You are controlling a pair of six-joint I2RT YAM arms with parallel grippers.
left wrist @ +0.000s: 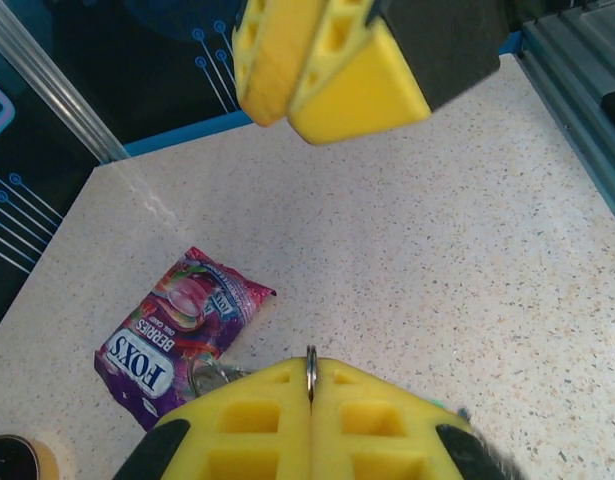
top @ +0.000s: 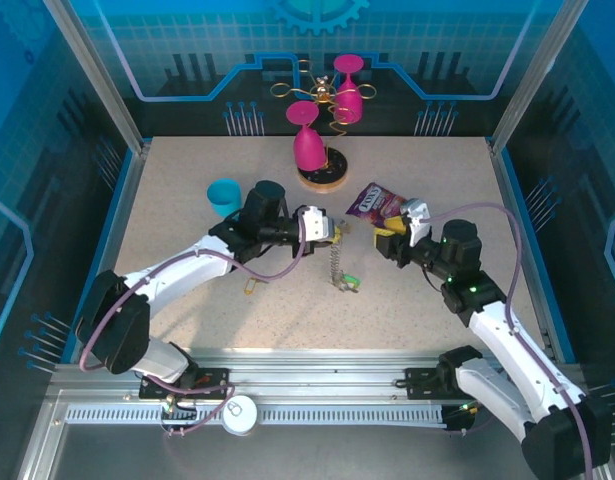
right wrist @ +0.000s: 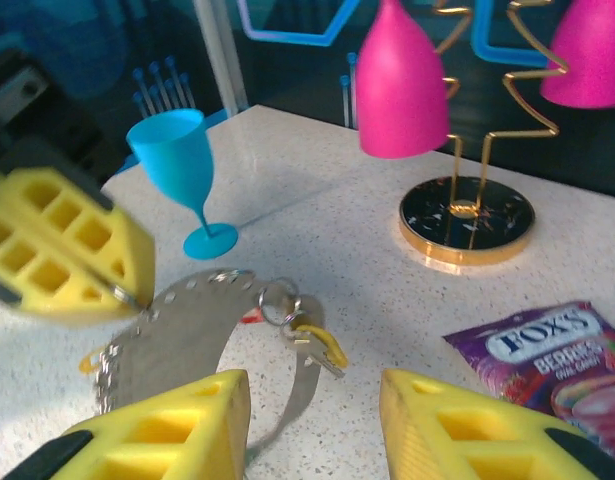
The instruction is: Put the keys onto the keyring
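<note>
Nearest the right wrist camera are the two yellow fingers point(right wrist: 202, 400) of my right gripper point(right wrist: 312, 425), standing well apart with nothing clamped between them; the lower bend of the keyring point(right wrist: 187, 330) shows in the gap, but I cannot tell whether it sits level with the fingers or beyond them, and I judge it is not gripped. Across from it my left gripper point(top: 332, 232) is closed tight on the keyring's upper end; its own camera shows a thin metal ring nipped edge-on in the seam between the two pads point(left wrist: 277, 385); from above, the grey chain hangs from that grip in the air, clear of the worktop point(top: 437, 170), roughly midway between my two arms.

As for progress: a yellow-headed key point(right wrist: 322, 345) hangs from a small split ring point(right wrist: 277, 305) on the loop, with a scrap of red just beside it that may be a second key's head; the top view shows a greenish bit point(top: 352, 285) at the foot of the chain, too small for me to say whether it is threaded or merely lying on the worktop below; so I judge part of the job done. What is left: a small yellow piece point(top: 252, 287) lies alone on the worktop, near my left forearm and apart from the chain; I take it for a key not yet on the ring. Behind all this sit the teal goblet point(top: 224, 195), the Fox's snack packet point(top: 372, 200) and the gold stand with pink glasses point(top: 322, 150); they play no part.
</note>
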